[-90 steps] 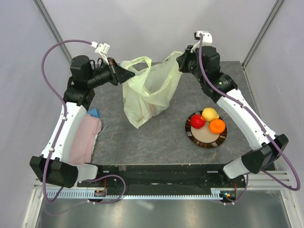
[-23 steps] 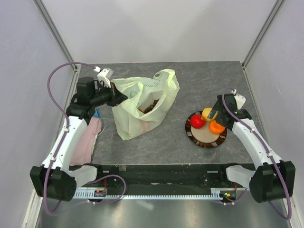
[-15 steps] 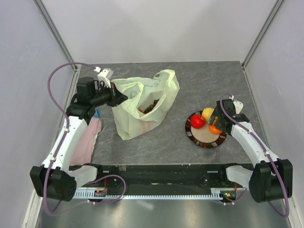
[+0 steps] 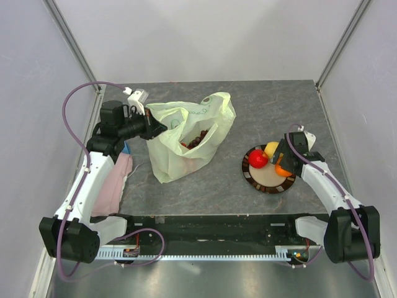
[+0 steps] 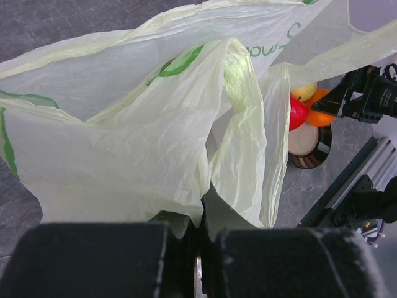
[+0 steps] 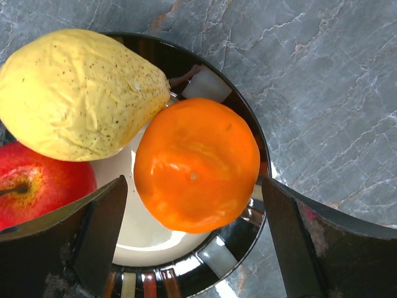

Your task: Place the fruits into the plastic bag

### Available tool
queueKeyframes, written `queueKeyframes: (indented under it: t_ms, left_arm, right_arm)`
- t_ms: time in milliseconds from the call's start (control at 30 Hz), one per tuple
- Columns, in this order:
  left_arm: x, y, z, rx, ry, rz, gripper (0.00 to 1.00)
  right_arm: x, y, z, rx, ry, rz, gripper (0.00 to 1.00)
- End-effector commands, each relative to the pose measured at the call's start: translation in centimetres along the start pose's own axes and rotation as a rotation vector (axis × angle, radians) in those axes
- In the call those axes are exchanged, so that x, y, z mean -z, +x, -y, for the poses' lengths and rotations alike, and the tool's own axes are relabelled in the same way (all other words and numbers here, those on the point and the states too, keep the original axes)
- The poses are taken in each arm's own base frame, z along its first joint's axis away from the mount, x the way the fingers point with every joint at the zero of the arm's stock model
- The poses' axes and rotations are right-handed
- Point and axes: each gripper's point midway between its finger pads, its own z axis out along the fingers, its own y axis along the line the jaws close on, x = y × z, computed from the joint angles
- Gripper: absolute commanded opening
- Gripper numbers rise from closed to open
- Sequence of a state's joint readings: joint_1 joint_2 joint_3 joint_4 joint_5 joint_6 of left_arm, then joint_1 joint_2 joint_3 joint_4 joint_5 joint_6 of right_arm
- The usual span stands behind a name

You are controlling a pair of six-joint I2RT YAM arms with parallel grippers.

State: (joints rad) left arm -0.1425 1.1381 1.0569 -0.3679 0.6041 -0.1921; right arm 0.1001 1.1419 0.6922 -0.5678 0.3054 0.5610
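Observation:
The pale yellow-green plastic bag (image 4: 186, 139) (image 5: 136, 136) stands open on the grey table, with dark reddish fruits (image 4: 195, 140) inside it. My left gripper (image 4: 152, 127) (image 5: 201, 230) is shut on the bag's left edge and holds it up. A red apple (image 4: 257, 159) (image 6: 37, 186), a yellow lemon (image 4: 271, 148) (image 6: 80, 93) and an orange (image 4: 283, 169) (image 6: 195, 164) lie on the dark-rimmed plate (image 4: 267, 184) (image 6: 249, 118). My right gripper (image 4: 282, 159) (image 6: 193, 186) is open just over the orange, one finger on each side, apart from its skin.
A pink cloth (image 4: 111, 183) and a small blue thing (image 4: 124, 148) lie at the table's left edge under the left arm. Grey walls and slanted metal posts close in the back and both sides.
The right arm let go of the bag's right handle, swung down to the plate and settled round the orange. The bag sank lower. The left gripper kept its hold.

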Motion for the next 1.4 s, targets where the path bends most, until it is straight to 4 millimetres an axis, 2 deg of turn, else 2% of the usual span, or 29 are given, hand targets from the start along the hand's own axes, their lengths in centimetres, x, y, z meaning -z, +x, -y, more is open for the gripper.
queueKeyframes:
  t_ms: [0,167,267,300,467,600,700,767,900,1000,1033,1067,1167,1200,1267,1300,1333,1367]
  left_arm:
    - [0.1,-0.6,0.4,-0.03,0.021,0.024,0.02]
    - [0.1,-0.7,0.5,-0.027,0.024,0.025,0.02]
    - [0.1,-0.6,0.5,-0.025,0.027,0.023,0.02]
    - [0.1,-0.7,0.5,-0.025,0.026,0.024,0.01]
    - [0.2,-0.7,0.6,-0.027,0.029,0.025,0.02]
    - [0.2,-0.7,0.6,-0.026,0.029,0.027,0.02]
    - [0.2,-0.7,0.6,-0.026,0.03,0.025,0.01]
    - [0.1,-0.6,0.6,-0.024,0.028,0.023,0.01]
    - [0.2,-0.7,0.5,-0.024,0.028,0.026,0.02]
    - [0.2,-0.8,0.6,-0.023,0.027,0.025,0.02]
    - [0.2,-0.8,0.6,-0.024,0.029,0.027,0.02]
    - [0.1,-0.7,0.6,-0.023,0.03,0.024,0.02]
    - [0.1,-0.7,0.5,-0.022,0.031,0.021,0.02]
    - [0.0,-0.6,0.5,-0.019,0.029,0.019,0.01]
    - [-0.1,-0.5,0.6,-0.018,0.039,0.014,0.02]
    - [-0.1,-0.5,0.8,-0.013,0.053,0.012,0.01]
    - [0.0,-0.5,1.0,-0.012,0.059,0.012,0.02]
    - [0.0,-0.5,1.1,-0.006,0.064,0.01,0.02]
  right_arm:
    - [-0.6,-0.7,-0.5,0.002,-0.011,0.009,0.96]
    - [-0.7,0.1,0.2,0.0,0.016,-0.007,0.93]
    - [-0.6,0.3,0.7,0.003,0.031,-0.007,0.85]
    - [-0.5,0.3,0.8,0.004,0.033,-0.008,0.79]
    - [-0.1,0.3,0.8,0.003,0.025,-0.006,0.67]
    - [0.3,0.3,0.7,-0.005,0.016,-0.01,0.48]
    - [0.9,0.4,0.8,-0.01,0.013,-0.022,0.47]
    - [2.0,0.1,0.0,-0.025,-0.033,-0.029,0.47]
    - [6.2,-0.6,-2.2,-0.068,-0.217,-0.02,0.44]
    - [9.5,-1.8,-3.5,-0.11,-0.329,0.02,0.38]
    - [10.7,-2.7,-4.1,-0.126,-0.373,0.045,0.36]
    - [12.1,-2.9,-5.2,-0.127,-0.452,0.041,0.35]
    - [16.7,-5.4,-8.3,-0.139,-0.671,0.122,0.31]
    - [19.5,-6.6,-10.3,-0.118,-0.819,0.161,0.31]
    - [22.7,-7.2,-12.6,-0.096,-0.964,0.188,0.28]
    - [24.7,-8.6,-13.9,-0.08,-1.041,0.25,0.27]
    - [25.7,-8.8,-14.7,-0.062,-1.078,0.268,0.27]
    - [27.2,-8.0,-16.3,-0.014,-1.14,0.265,0.25]
